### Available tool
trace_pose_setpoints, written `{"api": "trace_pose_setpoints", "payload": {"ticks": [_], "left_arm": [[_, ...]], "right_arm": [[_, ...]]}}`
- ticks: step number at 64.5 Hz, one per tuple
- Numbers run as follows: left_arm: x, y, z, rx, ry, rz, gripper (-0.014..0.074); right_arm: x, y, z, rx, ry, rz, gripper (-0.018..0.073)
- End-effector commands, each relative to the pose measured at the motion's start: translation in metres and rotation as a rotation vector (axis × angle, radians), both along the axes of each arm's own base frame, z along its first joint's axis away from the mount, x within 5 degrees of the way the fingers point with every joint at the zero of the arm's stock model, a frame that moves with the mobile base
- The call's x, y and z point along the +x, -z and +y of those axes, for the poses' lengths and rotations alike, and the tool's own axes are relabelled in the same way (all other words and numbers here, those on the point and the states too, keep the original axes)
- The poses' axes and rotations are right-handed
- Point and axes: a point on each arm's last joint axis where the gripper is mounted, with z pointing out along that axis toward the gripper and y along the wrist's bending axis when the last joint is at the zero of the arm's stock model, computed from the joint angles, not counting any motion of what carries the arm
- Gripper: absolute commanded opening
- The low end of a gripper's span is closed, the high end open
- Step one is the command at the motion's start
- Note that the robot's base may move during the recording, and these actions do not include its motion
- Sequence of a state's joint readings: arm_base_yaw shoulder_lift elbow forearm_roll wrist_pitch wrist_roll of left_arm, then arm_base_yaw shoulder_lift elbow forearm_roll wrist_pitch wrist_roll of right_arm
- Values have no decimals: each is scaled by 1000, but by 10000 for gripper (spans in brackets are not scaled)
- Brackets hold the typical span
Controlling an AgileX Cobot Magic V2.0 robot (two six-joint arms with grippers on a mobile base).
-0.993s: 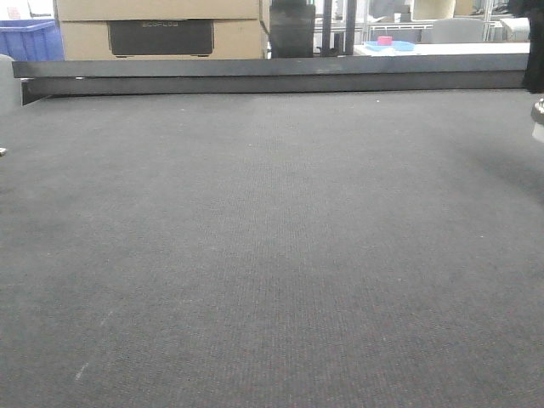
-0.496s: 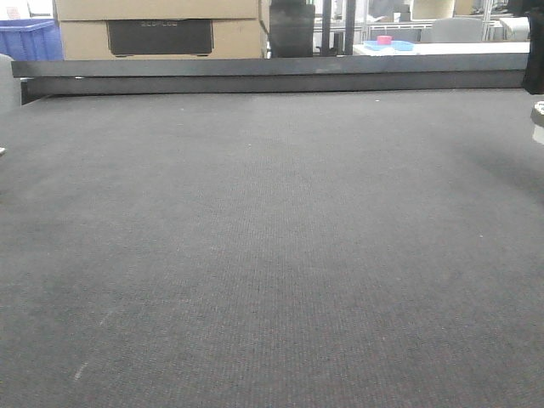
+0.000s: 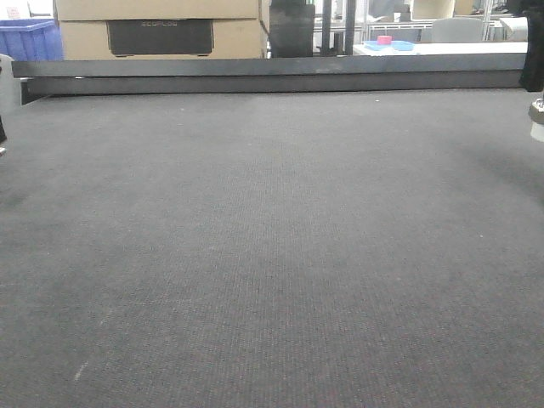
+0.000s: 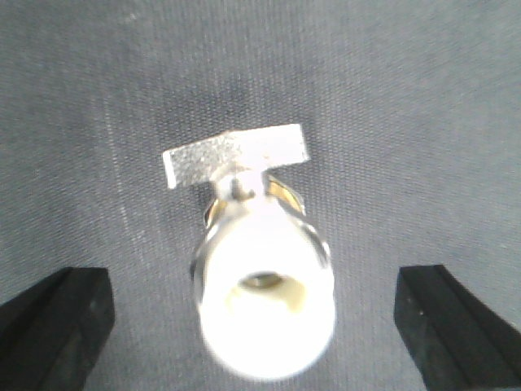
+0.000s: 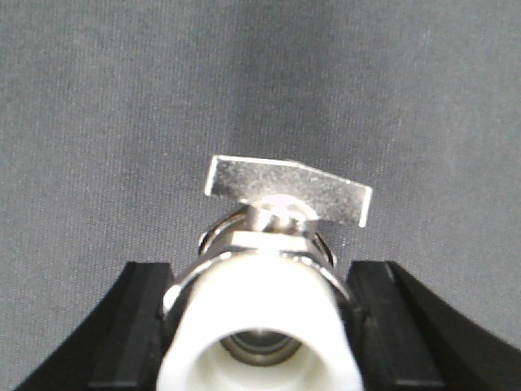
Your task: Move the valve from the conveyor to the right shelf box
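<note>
Right wrist: right gripper (image 5: 260,330) clenched on valve (image 5: 273,244), fingers (image 5: 134,326) tight against its white end, conveyor (image 5: 260,81) behind. Left wrist: left gripper (image 4: 256,326) spread wide, second valve (image 4: 260,277) between its fingers, touching neither. Front: rail (image 3: 272,75) at conveyor's far edge, box (image 3: 157,30) beyond.

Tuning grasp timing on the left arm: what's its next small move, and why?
Probably close the left gripper. Its fingers stand wide open on either side of the valve, and neither touches it. The valve lies on the conveyor, roughly centred between them, with its white end toward the camera. The height looks about right, though the blur leaves that uncertain.
</note>
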State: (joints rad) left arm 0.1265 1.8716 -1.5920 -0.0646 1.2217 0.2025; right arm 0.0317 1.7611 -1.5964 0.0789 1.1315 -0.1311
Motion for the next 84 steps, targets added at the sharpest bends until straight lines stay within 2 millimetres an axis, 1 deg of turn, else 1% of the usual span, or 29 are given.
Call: {"api": "trace_pose_setpoints", "payload": {"ticks": [1, 14, 17, 21, 30, 35, 38, 39, 42, 47, 52, 58, 64, 72, 84], "left_arm": [[3, 5, 0, -3, 3, 11, 599], [4, 6, 1, 2, 3, 7, 597], [5, 7, 1, 8, 4, 3, 578], [6, 10, 2, 8, 4, 4, 524], [9, 20, 2, 4, 4, 36, 246], [10, 27, 2, 0, 5, 61, 14], [10, 27, 2, 0, 5, 63, -96], [10, 27, 2, 0, 5, 63, -110], [10, 27, 2, 0, 5, 63, -111], [8, 21, 2, 2, 5, 48, -111], [5, 9, 2, 6, 4, 15, -111], [-1, -16, 0, 12, 3, -58, -111], [-9, -45, -1, 15, 2, -143, -111], [-27, -93, -4, 32, 1, -292, -111], [-52, -148, -7, 56, -4, -485, -111]], "right_arm": [[0, -10, 0, -3, -4, -61, -154], [0, -10, 0, -3, -4, -63, -154], [0, -10, 0, -3, -4, -63, -154], [0, -10, 0, -3, -4, -65, -154], [0, -10, 0, -3, -4, -65, -154], [0, -10, 0, -3, -4, -65, -154], [0, -10, 0, -3, -4, -65, -154], [0, -10, 0, -3, -4, -65, -154], [0, -11, 0, -3, -4, -67, -154], [-2, -14, 0, -2, -4, -75, -154], [-5, -20, 0, -2, -4, -93, -154], [-11, -30, 0, -1, -4, -120, -154], [-18, -43, -1, 0, -3, -162, -154], [-30, -66, -1, 3, -1, -252, -154], [-53, -100, -2, 7, 3, -389, -154]]}}
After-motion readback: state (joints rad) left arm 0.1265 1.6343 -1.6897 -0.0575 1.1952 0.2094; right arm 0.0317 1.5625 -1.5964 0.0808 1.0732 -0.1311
